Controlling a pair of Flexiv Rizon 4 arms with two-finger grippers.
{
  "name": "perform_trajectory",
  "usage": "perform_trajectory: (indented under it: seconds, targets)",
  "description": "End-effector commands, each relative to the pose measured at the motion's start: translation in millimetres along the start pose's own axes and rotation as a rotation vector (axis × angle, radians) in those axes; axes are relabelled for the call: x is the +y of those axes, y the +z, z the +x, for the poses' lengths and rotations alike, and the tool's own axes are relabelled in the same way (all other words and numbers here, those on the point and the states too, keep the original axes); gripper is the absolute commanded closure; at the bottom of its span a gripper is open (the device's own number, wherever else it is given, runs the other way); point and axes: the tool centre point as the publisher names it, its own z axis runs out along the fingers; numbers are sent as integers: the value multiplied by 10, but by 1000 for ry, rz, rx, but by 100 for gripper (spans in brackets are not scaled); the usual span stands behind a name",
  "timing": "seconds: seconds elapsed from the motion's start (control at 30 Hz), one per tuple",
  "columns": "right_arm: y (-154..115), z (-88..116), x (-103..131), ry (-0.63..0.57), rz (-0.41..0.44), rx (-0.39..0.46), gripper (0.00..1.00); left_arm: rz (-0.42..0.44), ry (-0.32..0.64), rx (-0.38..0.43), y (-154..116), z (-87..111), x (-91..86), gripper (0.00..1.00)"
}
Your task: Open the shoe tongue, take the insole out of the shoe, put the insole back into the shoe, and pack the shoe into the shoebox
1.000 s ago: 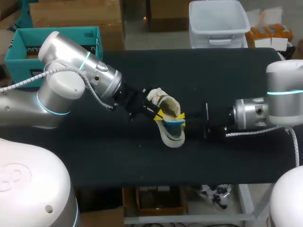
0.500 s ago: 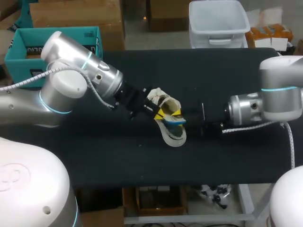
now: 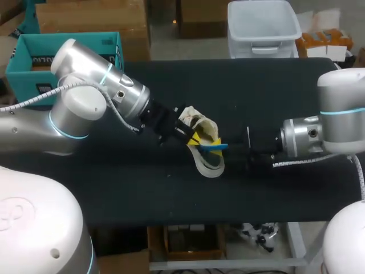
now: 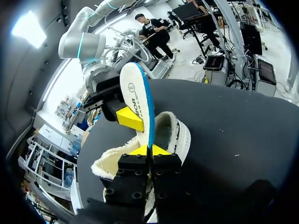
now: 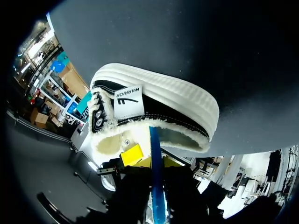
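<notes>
Black table [image 3: 274,91]: left pincer [image 4: 149,150] clamps insole, right pincer [image 5: 155,163] closing on it, its white face left-wrist-only

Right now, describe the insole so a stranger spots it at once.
On the black table, find the cream fleece-lined shoe at the middle. The insole is the thin sheet sticking out of it, pinched in the left gripper; only it has a bright blue edge.

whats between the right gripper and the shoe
The insole: it runs from the right gripper, which is closing on it, into the shoe's opening. The left wrist view shows it best; the head view too.
</notes>
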Motion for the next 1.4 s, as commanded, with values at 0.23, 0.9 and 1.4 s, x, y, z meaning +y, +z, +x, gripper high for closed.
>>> perform_trajectory:
  seconds: [0.23, 0.9, 1.4]
  targets:
    - [-29, -34, 77, -17, 15, 9, 100, 32, 32, -3, 12, 32, -216, 63]
    - [58, 45, 87, -41, -31, -10, 100, -7, 47, 2, 224, 15, -213, 100]
    - [218, 98, 260, -65, -49, -33, 100, -59, 25, 6, 160, 97, -9, 100]
